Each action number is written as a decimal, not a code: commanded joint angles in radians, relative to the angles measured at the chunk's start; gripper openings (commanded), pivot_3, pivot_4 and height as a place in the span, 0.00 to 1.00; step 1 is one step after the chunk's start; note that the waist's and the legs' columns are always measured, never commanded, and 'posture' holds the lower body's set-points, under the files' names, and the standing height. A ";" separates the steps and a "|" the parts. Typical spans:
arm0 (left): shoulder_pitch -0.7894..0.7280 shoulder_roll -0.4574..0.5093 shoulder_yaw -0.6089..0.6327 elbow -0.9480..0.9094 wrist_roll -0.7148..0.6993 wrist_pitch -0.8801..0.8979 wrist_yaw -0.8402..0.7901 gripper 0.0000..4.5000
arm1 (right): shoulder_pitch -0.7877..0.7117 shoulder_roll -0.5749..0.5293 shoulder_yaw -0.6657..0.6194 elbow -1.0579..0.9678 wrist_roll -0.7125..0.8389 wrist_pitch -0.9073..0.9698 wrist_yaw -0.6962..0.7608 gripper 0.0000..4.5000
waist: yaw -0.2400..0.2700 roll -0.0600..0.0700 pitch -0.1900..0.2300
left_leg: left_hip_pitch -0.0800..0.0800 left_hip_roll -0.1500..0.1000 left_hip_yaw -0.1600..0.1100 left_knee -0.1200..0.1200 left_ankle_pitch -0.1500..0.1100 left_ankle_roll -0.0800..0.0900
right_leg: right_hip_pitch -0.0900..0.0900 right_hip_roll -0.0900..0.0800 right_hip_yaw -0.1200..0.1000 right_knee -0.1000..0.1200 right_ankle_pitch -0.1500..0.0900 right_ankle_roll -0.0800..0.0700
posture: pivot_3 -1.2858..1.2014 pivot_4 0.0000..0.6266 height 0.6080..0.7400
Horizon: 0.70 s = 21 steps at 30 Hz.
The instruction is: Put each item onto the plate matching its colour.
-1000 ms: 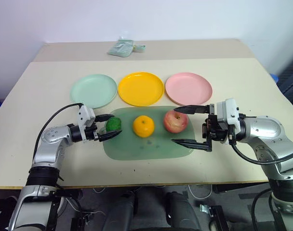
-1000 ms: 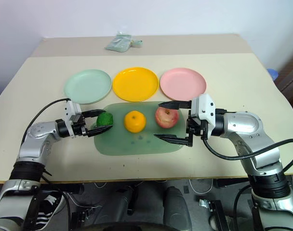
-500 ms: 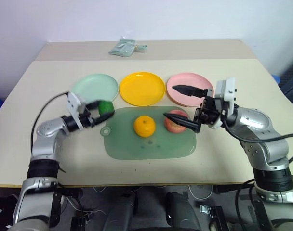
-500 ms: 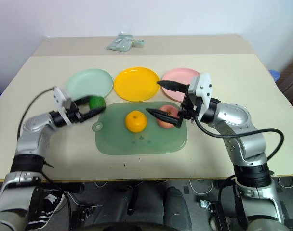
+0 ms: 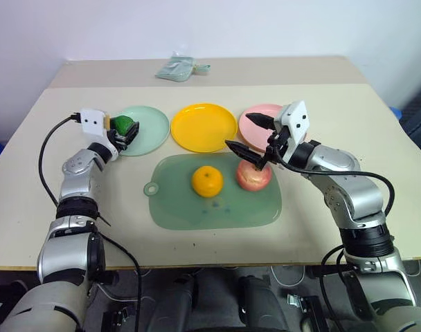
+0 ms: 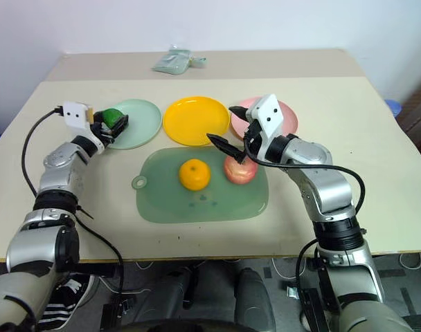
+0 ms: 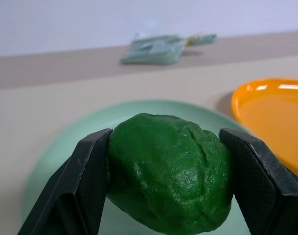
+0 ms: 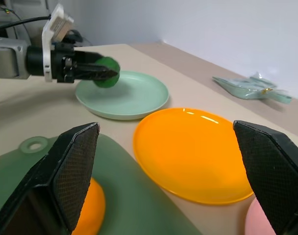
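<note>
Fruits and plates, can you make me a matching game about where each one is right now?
Things:
1. small dark green bumpy fruit
2. round orange citrus
3. red-yellow apple
4. round bright yellow plastic plate

Places:
A. on the flat green mat, in the middle
B. bare, between the mint green plate and the pink plate
C. gripped by the left gripper, over the mint green plate
D. on the mat, under the open right gripper

Pairs: 1-C, 2-A, 3-D, 4-B

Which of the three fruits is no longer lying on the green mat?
The dark green bumpy fruit: the left end effector holds it above the mint plate, while the orange and apple lie on the mat.
</note>
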 commanded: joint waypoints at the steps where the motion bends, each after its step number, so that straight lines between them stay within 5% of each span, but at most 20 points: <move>1: -0.047 0.007 -0.012 0.037 0.047 -0.054 0.057 0.76 | -0.010 -0.007 -0.018 -0.025 -0.010 -0.032 0.011 1.00 | -0.002 0.000 0.000 | 0.000 0.000 0.000 0.000 0.000 0.000 | 0.000 0.000 0.000 0.000 0.000 0.000 | 0.52 0.24 1.00; 4: -0.059 0.004 -0.020 0.058 0.061 -0.084 0.052 0.98 | 0.000 -0.012 -0.014 -0.025 -0.025 -0.048 0.022 1.00 | -0.003 0.000 0.000 | 0.000 -0.001 0.000 0.000 0.000 0.000 | 0.000 0.000 0.000 0.000 0.000 0.000 | 0.52 0.24 1.00; 8: -0.062 0.007 -0.013 0.044 0.048 -0.115 0.010 0.98 | -0.002 -0.008 -0.022 -0.019 -0.023 -0.052 0.029 1.00 | -0.007 0.000 0.000 | 0.000 -0.001 0.000 0.000 0.000 0.000 | 0.000 0.000 0.000 0.000 0.000 0.000 | 0.52 0.24 1.00; 12: -0.039 -0.007 -0.003 -0.082 -0.050 -0.102 -0.204 0.98 | 0.006 -0.018 -0.037 -0.033 0.037 -0.021 0.083 1.00 | -0.006 0.000 0.000 | 0.000 -0.001 0.000 0.000 0.000 0.000 | 0.000 0.000 0.000 0.000 0.000 0.000 | 0.52 0.24 1.00; 16: 0.048 -0.021 -0.054 -0.316 -0.176 0.015 -0.511 0.98 | 0.027 -0.029 -0.059 -0.079 0.120 0.011 0.149 1.00 | -0.007 0.000 0.000 | 0.000 0.000 0.000 0.000 0.000 0.000 | 0.001 0.000 0.000 -0.001 0.000 0.000 | 0.52 0.24 1.00; 21: 0.176 -0.019 -0.151 -0.597 -0.319 0.275 -0.758 0.98 | 0.141 -0.192 -0.091 -0.181 0.250 0.062 0.376 1.00 | -0.007 0.000 0.000 | 0.000 0.001 0.000 0.000 0.000 0.000 | 0.001 0.000 0.001 -0.001 0.000 0.000 | 0.52 0.24 1.00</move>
